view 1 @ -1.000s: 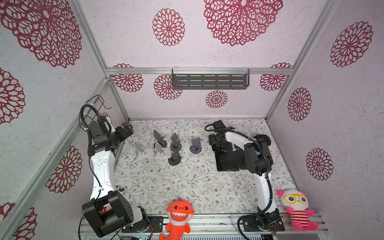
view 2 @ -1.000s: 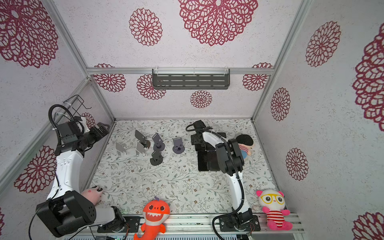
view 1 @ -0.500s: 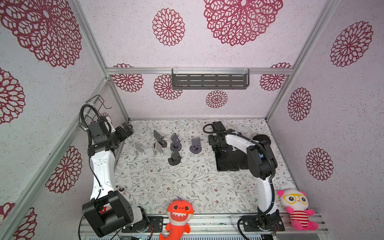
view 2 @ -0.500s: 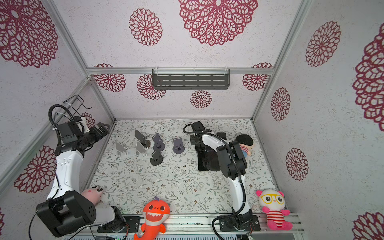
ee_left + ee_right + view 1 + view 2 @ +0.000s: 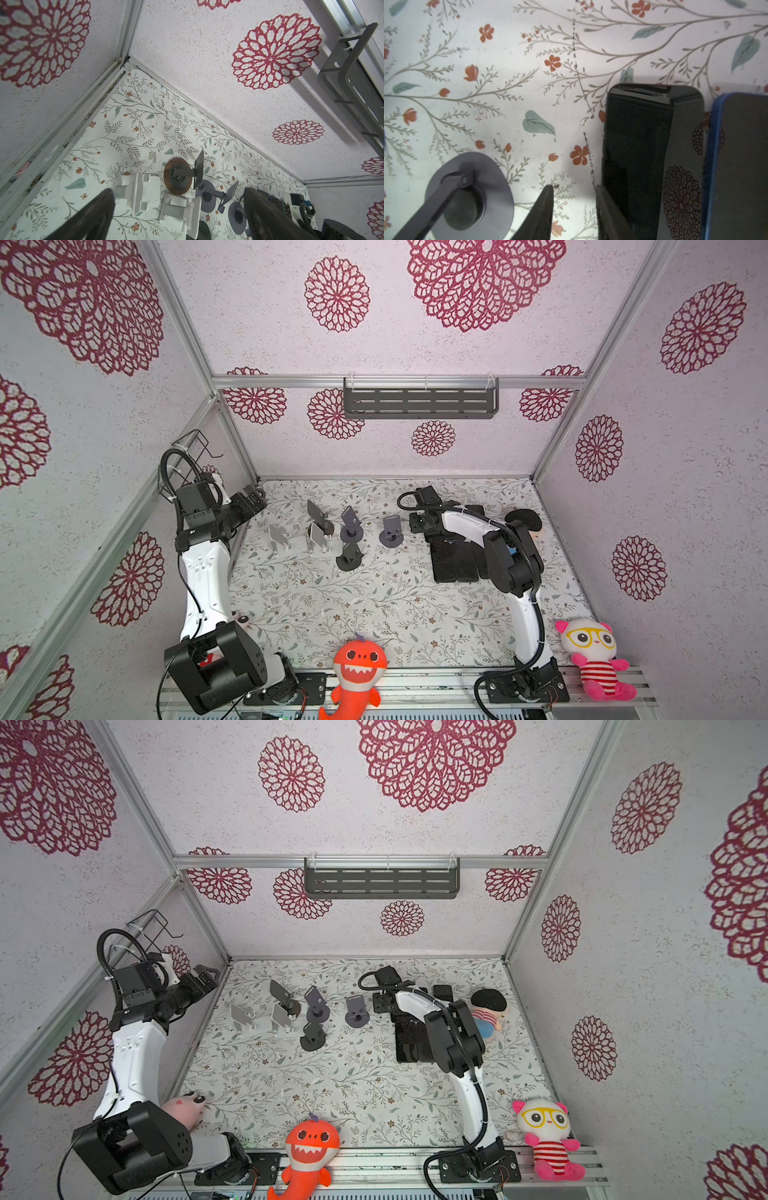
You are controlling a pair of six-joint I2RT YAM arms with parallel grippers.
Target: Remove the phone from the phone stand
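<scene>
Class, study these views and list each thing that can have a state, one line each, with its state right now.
black phone, flat on the table, off any stand.
blue-cased phone, flat beside it, off any stand.
purple stand, standing, empty.
wood-based stand, standing, empty.
left pincer, open wide, empty, raised.
right pincer, narrowly open, empty, low beside the black phone.
</scene>
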